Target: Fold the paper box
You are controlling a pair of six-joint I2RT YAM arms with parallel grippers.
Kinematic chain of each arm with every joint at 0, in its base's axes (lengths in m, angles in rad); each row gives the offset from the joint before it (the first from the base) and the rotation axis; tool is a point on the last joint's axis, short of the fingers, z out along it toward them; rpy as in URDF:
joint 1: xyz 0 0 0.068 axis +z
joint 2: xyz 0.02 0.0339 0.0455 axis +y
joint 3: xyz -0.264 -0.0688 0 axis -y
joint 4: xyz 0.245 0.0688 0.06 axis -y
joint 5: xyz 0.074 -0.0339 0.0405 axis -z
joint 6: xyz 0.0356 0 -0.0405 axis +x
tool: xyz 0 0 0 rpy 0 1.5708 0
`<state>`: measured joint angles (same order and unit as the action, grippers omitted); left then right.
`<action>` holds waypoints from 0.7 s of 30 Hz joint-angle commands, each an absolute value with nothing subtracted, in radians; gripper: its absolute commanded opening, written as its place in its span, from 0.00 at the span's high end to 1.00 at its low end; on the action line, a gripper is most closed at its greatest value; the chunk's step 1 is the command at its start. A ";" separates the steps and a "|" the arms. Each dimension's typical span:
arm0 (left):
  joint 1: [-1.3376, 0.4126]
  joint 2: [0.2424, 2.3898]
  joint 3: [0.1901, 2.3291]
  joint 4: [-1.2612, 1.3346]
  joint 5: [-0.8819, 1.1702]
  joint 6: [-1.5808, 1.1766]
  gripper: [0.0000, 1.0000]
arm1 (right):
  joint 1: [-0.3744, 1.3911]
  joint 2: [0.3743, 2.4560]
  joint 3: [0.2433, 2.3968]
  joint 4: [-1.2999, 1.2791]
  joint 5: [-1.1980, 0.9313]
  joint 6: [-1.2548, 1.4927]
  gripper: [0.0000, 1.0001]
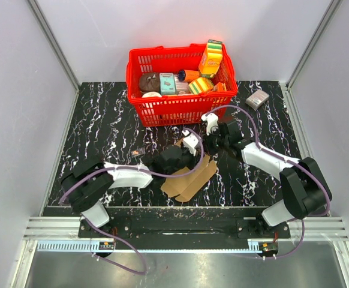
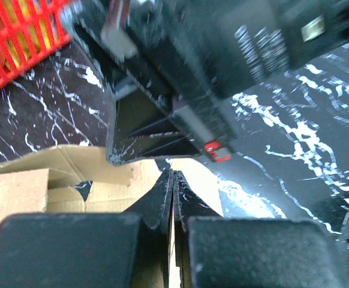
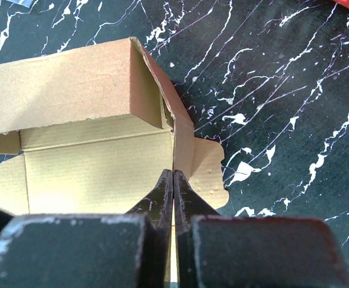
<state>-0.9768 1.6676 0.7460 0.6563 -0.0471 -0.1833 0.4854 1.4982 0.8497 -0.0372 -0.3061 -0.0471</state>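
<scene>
Both arms are in tight over the paper box (image 1: 192,177), which lies mostly flat on the black marbled bench (image 1: 102,132), just below centre of the top view. Its long axis runs diagonally, lower left to upper right.

The right gripper (image 3: 173,177) has its jaws pressed together. In its wrist view the brown sheet spreads left and ahead of the tips, one panel is raised at upper left, and a folded edge runs straight down into the tips. I can't tell whether a sliver of card is nipped there.

The left gripper (image 2: 173,180) also has its jaws pressed together, with cardboard beneath and to the lower left of that frame. The other arm's black body fills the upper half, very close. Neither arm is clearly nearer, since both sit at the sheet's upper part in the top view.

My read: the next fold turns on that raised panel, left of the right jaws.

On writing, the kraft card is blank. The packages in the red basket (image 1: 162,108) at upper centre carry print too small to read.
</scene>
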 commanded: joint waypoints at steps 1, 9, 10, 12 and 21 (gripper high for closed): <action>-0.979 1.557 0.709 0.727 0.018 -0.187 1.00 | 0.497 1.473 0.841 -0.044 -0.296 -0.054 1.00; -0.977 1.393 0.657 0.643 -0.116 -0.158 1.00 | 0.502 1.465 0.833 -0.046 -0.293 -0.051 1.00; -0.973 1.387 0.635 0.643 -0.167 -0.155 1.00 | 0.502 1.465 0.831 -0.045 -0.291 -0.052 1.00; -0.948 1.375 0.615 0.649 -0.179 -0.163 1.00 | 0.503 1.462 0.831 -0.045 -0.293 -0.051 1.00; -0.896 1.401 0.600 0.634 -0.224 -0.143 1.00 | 0.506 1.450 0.825 -0.051 -0.301 -0.049 1.00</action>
